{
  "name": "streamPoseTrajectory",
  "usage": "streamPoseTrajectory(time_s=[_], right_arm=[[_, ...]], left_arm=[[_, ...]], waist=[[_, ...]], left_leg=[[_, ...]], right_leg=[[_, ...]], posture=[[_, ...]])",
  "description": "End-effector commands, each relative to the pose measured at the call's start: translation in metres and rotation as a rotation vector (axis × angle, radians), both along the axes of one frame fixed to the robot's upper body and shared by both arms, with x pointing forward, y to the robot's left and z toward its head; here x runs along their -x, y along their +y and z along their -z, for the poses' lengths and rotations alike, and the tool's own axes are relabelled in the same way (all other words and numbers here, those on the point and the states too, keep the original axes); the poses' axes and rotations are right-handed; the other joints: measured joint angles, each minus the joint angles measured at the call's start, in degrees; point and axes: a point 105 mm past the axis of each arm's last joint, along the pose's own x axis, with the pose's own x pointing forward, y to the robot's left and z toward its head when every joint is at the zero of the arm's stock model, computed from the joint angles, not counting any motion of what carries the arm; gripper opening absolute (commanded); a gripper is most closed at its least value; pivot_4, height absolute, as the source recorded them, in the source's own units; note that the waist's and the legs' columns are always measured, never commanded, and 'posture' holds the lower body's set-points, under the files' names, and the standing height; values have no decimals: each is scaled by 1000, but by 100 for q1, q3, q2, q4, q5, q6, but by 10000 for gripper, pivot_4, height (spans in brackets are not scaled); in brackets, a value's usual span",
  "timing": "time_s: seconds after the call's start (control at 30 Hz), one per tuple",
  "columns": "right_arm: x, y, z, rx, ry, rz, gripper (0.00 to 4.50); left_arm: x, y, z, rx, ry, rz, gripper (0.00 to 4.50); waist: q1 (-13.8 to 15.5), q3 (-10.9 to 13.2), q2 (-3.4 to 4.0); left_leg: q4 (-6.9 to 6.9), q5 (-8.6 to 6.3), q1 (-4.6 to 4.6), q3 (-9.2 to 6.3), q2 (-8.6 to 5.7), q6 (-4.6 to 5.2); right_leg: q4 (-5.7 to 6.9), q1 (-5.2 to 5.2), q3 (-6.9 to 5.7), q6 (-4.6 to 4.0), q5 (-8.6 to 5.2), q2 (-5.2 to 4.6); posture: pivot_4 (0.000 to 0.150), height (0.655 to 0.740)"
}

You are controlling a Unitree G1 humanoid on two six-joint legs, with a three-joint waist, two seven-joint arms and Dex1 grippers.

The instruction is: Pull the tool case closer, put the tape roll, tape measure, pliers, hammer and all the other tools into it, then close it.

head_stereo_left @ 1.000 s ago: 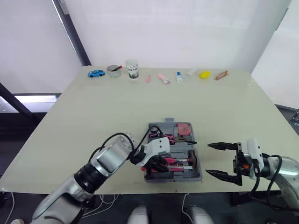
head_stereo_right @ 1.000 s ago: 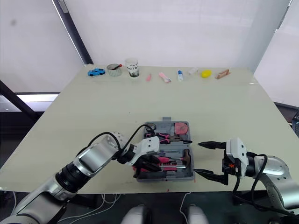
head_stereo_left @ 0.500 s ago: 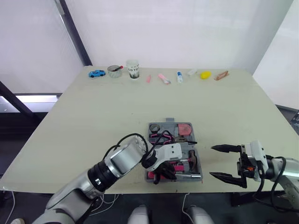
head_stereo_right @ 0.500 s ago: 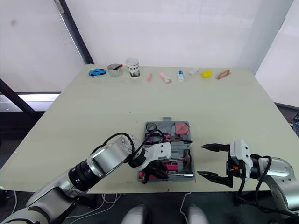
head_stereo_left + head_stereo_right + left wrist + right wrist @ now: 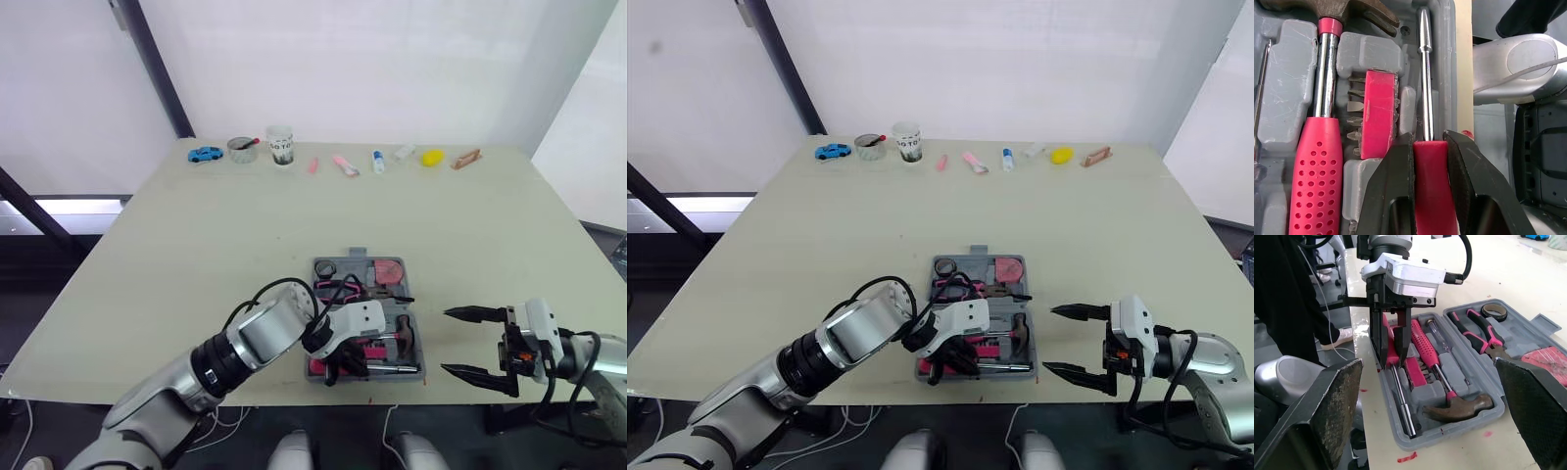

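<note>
The tool case (image 5: 1449, 433) lies open near the front edge of the surface (image 5: 245, 235). In it are the hammer (image 5: 1327, 147), a pink bit holder (image 5: 1378, 112), the pliers (image 5: 1481, 335) and the tape roll (image 5: 1493, 311). The left gripper (image 5: 1427, 144) is closed around the pink handle of a screwdriver (image 5: 1423, 73) that lies in the case's front slot. The right gripper (image 5: 446, 341) hangs beside the case's right side, spread wide and holding nothing.

Silver arms (image 5: 257, 340), black cables (image 5: 279, 283), white wrists (image 5: 360, 315), black tool fingers (image 5: 1394, 192)
</note>
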Motion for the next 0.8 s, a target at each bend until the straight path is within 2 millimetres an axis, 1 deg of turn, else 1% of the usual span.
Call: streamPoseTrajectory(time_s=[0.03, 0.17, 0.2, 0.23, 0.3, 0.43, 0.6, 0.63, 0.67, 0.77, 0.8], right_arm=[[0, 0, -7, -6, -39, 0, 45000], [4, -2, -5, -3, -34, 8, 45000], [5, -2, -4, -2, -32, 9, 45000], [5, -2, -3, -2, -31, 10, 45000], [7, -2, -2, -3, -28, 14, 45000], [8, -2, -1, -1, -23, 20, 45000], [5, 0, -5, 0, -31, 24, 45000], [4, 0, -7, -2, -32, 24, 45000], [4, 1, -8, -3, -34, 24, 45000], [3, 2, -9, -4, -33, 23, 45000], [3, 2, -9, -4, -32, 23, 45000]], left_arm=[[6, -12, -3, 26, 0, 35, 5107], [5, -9, -2, 23, -11, 42, 5107], [5, -9, -2, 24, -11, 46, 14665], [5, -8, -2, 24, -15, 45, 17631], [6, -6, -5, 34, -14, 57, 26173], [7, 0, -15, 58, 2, 51, 26173], [7, 7, -33, 133, 8, 73, 26173], [6, 9, -37, 160, 3, 75, 26173], [6, 7, -42, 222, -8, 94, 26173], [7, 0, -64, 462, -47, 172, 19010], [8, 1, -67, 509, -47, 183, 14344]], waist=[[3, 0, 0], [2, 0, 0], [1, 0, 0], [1, 0, 1], [-3, 0, 1], [-11, 0, 1], [-20, 1, 2], [-19, 1, 2], [-20, 1, 3], [-19, 1, 3], [-14, 1, 3]], left_leg=[[2, 0, 0, -1, -3, 0], [5, 0, 0, -6, -13, 0], [5, 0, 0, -8, -14, 0], [5, 0, 0, -8, -15, 0], [5, 0, 0, -8, -15, 1], [5, 0, 3, -8, -15, 1], [3, 0, 3, -10, -12, 1], [4, 0, 5, -10, -12, 1], [4, 0, 5, -10, -11, 1], [4, 0, 5, -7, -11, 1], [4, 0, 5, -7, -11, 1]], right_leg=[[0, 3, 3, 1, 0, 0], [-1, 10, 18, 9, -5, 2], [-1, 10, 18, 10, -6, 2], [-1, 10, 18, 10, -6, 2], [0, 11, 20, 10, -6, 2], [2, 11, 25, 11, -7, 6], [2, 9, 26, 10, -7, 12], [2, 10, 26, 11, -7, 12], [2, 10, 27, 11, -7, 13], [2, 10, 33, 7, -5, 14], [1, 10, 33, -4, 1, 14]], posture=[[1500, 7400], [1500, 7400], [1500, 7400], [1500, 7400], [1500, 7400], [1500, 7400], [1500, 7400], [1500, 7400], [1500, 7400], [1500, 7400], [1500, 7400]])
